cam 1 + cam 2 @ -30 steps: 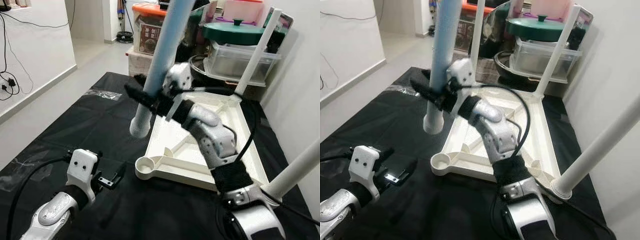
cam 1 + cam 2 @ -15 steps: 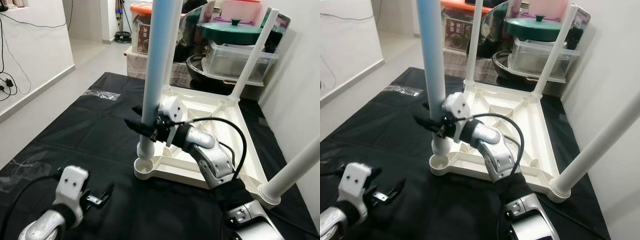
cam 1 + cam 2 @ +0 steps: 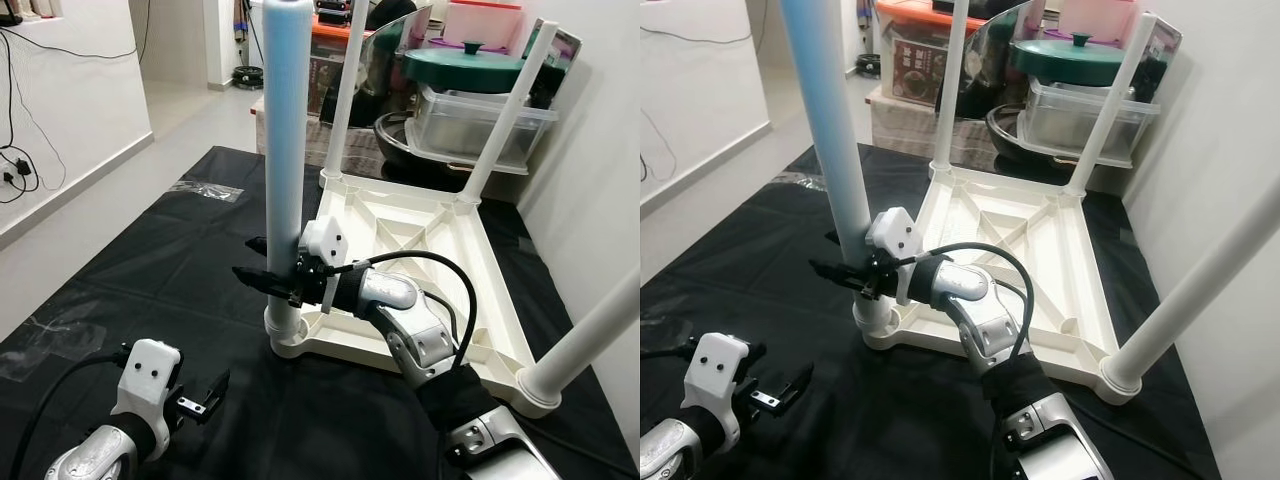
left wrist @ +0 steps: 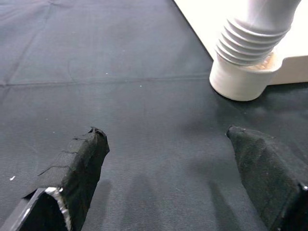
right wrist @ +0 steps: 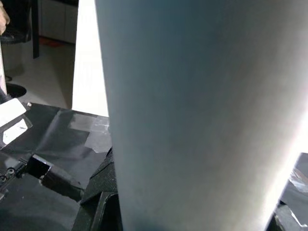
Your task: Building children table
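1. A black cloth (image 3: 150, 250) covers a table across the lower and middle of the head views; a pale wall runs down the right edge, and storage boxes (image 3: 480, 115) with a green lid (image 3: 465, 68) stand at the upper right.
2. The white tabletop (image 3: 430, 260) lies upside down on the cloth at centre right; its ribbed underside faces up.
3. Three white legs already stand in its corners: two at the far end, far left leg (image 3: 345, 95) and far right leg (image 3: 510, 110), and one at the near right corner (image 3: 590, 335) at the right edge of the frame.
4. The fourth leg (image 3: 283, 150), pale blue-white, stands upright at centre left; its threaded foot sits in the near left corner socket (image 4: 240, 82), with several threads showing above the rim.
5. The right gripper (image 3: 268, 280) reaches in from the lower right; its black fingers are closed around the lower part of this leg.
6. The left gripper (image 4: 168, 159) hovers low over the cloth at lower left, near the socket; its fingers are spread apart and hold nothing.
7. Judged from this, the build is close to done; the last leg seems to need screwing fully down, then the table turned upright.
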